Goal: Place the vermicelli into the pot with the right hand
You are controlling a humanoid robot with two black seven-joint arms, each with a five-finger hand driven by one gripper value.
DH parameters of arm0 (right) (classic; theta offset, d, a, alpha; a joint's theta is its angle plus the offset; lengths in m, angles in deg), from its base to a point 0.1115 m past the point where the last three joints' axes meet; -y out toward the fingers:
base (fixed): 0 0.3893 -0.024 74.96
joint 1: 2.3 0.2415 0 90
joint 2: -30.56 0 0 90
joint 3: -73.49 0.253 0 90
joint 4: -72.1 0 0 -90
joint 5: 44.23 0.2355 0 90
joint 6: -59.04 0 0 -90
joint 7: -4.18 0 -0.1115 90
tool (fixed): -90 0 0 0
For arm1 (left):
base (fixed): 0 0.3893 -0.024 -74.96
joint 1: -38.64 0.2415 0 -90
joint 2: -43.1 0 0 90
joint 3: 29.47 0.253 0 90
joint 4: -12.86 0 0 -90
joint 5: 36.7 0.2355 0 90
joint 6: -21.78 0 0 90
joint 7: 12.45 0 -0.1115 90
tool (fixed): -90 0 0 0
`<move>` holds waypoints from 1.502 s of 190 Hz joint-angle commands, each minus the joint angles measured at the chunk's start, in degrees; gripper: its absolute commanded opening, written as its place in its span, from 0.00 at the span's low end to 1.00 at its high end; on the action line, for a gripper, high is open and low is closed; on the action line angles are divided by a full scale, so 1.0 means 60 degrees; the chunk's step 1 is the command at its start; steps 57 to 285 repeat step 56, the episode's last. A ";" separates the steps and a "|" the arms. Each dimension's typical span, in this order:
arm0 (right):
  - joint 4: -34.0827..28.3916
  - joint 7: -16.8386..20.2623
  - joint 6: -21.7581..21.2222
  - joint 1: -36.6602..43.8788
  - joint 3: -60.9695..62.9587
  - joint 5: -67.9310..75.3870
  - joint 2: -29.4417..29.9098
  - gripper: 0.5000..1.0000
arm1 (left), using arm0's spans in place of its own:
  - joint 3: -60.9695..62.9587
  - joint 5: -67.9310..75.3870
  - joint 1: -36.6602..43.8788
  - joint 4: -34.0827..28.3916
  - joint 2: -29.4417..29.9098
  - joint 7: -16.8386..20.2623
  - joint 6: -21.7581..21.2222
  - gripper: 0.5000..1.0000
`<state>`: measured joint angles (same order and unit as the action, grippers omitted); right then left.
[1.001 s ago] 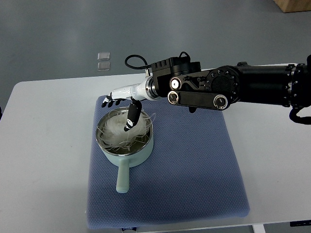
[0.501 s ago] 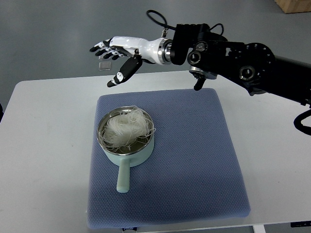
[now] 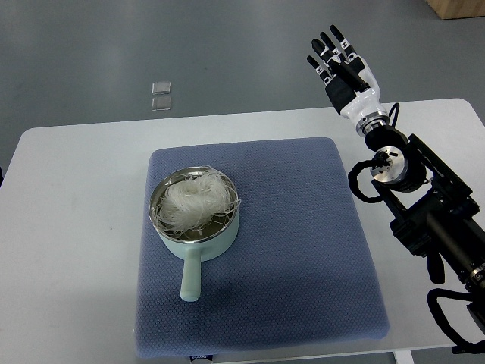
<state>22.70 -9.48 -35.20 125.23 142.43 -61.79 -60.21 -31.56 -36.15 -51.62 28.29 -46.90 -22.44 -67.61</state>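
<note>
A pale green pot (image 3: pixel 195 227) with a steel inside sits on the left half of the blue mat (image 3: pixel 303 250), its handle pointing toward the near edge. A white tangle of vermicelli (image 3: pixel 195 199) lies inside the pot. My right hand (image 3: pixel 341 67) is raised at the far right, beyond the table's back edge, well away from the pot. Its fingers (image 3: pixel 332 47) are stretched out and hold nothing. Its black arm (image 3: pixel 424 205) runs down the right side of the view. The left arm does not show.
The mat lies on a white table (image 3: pixel 68 227). Two small clear squares (image 3: pixel 161 95) lie on the grey floor beyond the table's back edge. A brown box corner (image 3: pixel 458 7) shows at the top right.
My right hand has let go of the vermicelli in the pot, lifted away and swung far to the right, fingers now pointing away from me.
</note>
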 commanded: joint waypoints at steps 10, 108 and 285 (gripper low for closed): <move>0.0396 0.0006 -0.0289 -0.0132 0.0010 0.0685 0.0026 0.85 | -0.0003 -0.0003 -0.0001 -0.0023 0.0000 0.0010 -0.0013 1.00; 0.0396 0.0006 -0.0949 -0.0220 -0.0049 0.0685 -0.0018 0.85 | -0.0003 0.0012 -0.0001 0.0036 0.0000 0.0010 0.0001 1.00; 0.0396 0.0006 -0.0949 -0.0220 -0.0049 0.0685 -0.0018 0.85 | -0.0003 0.0012 -0.0001 0.0036 0.0000 0.0010 0.0001 1.00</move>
